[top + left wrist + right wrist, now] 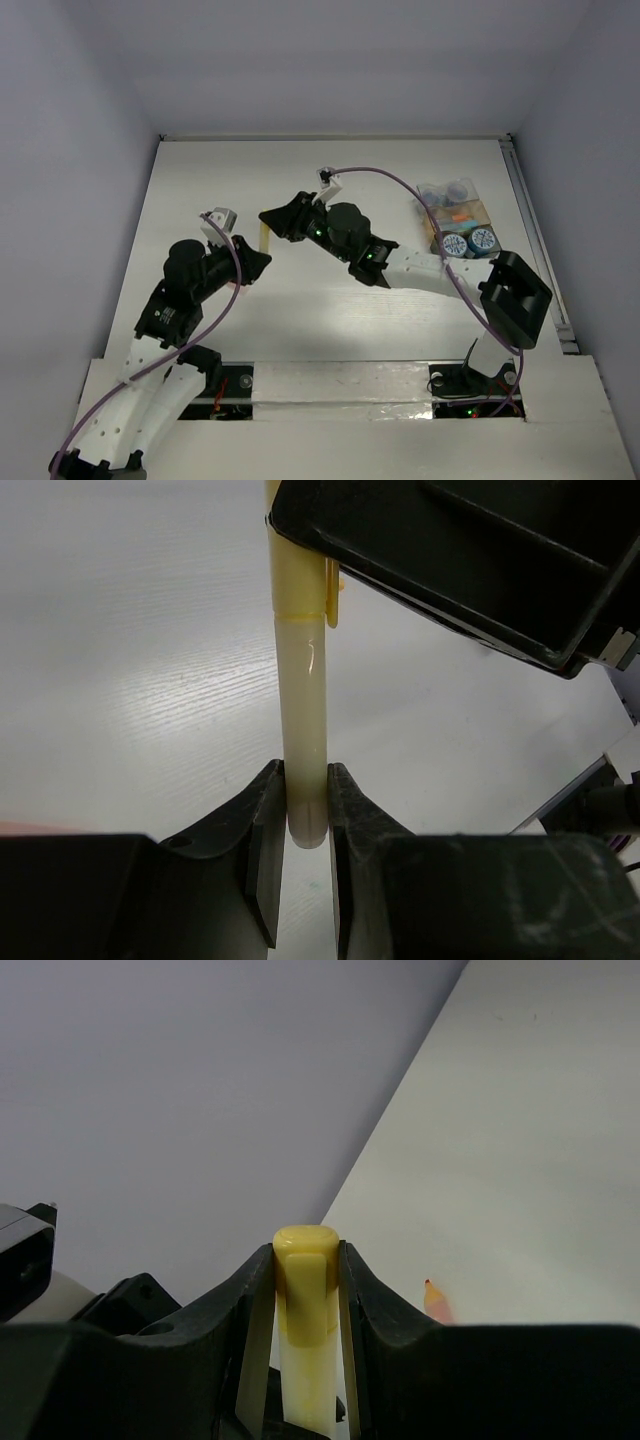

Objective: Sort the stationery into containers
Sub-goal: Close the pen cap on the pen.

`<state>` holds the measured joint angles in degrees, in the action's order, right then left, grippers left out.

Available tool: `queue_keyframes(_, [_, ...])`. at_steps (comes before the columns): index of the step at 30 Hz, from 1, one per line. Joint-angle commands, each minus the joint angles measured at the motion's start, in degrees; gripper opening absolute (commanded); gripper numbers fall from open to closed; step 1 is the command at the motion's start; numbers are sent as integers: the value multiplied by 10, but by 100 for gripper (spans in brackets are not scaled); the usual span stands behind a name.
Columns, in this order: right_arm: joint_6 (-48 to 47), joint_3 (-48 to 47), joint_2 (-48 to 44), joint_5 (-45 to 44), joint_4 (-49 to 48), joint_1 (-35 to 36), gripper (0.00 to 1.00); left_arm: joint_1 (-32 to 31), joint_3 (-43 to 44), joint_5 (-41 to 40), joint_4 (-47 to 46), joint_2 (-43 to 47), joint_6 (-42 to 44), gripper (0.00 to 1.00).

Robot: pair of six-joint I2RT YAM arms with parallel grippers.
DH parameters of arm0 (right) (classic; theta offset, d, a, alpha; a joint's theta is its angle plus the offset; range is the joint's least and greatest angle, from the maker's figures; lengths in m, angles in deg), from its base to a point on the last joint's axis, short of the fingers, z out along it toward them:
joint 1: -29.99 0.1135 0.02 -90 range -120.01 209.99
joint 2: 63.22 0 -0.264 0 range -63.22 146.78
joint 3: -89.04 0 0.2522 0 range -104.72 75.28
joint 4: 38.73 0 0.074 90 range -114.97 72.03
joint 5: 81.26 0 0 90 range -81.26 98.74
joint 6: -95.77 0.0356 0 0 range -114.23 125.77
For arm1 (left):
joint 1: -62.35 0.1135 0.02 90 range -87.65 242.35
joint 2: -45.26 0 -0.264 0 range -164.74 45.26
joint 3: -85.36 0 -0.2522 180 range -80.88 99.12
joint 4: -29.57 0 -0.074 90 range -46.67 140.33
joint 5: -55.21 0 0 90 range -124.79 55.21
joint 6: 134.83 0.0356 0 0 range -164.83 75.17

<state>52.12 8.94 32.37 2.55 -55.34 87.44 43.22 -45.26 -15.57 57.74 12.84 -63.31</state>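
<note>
left claw (305,815): clamped on barrel end of yellow pen (303,700) | right claw (305,1260): clamped on its cap end | pen: over tabletop (330,330), 9 o'clock of centre | containers (478,210): 2 o'clock corner

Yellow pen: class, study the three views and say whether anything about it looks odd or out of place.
The yellow pen is held above the table, clamped at both ends at once: the left hand shut on its barrel tip, the right hand on its cap. That looks odd for sorting; possibly a handover.
</note>
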Motion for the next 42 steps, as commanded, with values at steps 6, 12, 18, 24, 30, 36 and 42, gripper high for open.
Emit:
queue_keyframes(6, [6,75,7,84,44,55,0,5,24,-29,-76,10,5,0])
queue_keyframes(12, [23,133,35,78,20,107,0,5,25,-33,-76,15,6,0])
queue_keyframes(18, [12,143,64,69,27,161,0,5,25,-37,-76,18,6,0])
queue_keyframes(24, [29,149,77,69,11,180,0,5,28,-53,-75,29,6,0])
queue_keyframes(30, [41,178,64,65,29,185,0,5,35,-93,-69,45,15,0])
queue_keyframes(36, [37,167,76,75,69,185,0,5,42,-95,-81,38,19,0])
queue_keyframes(42, [23,146,91,100,102,185,0,5,47,-107,-99,31,19,0])
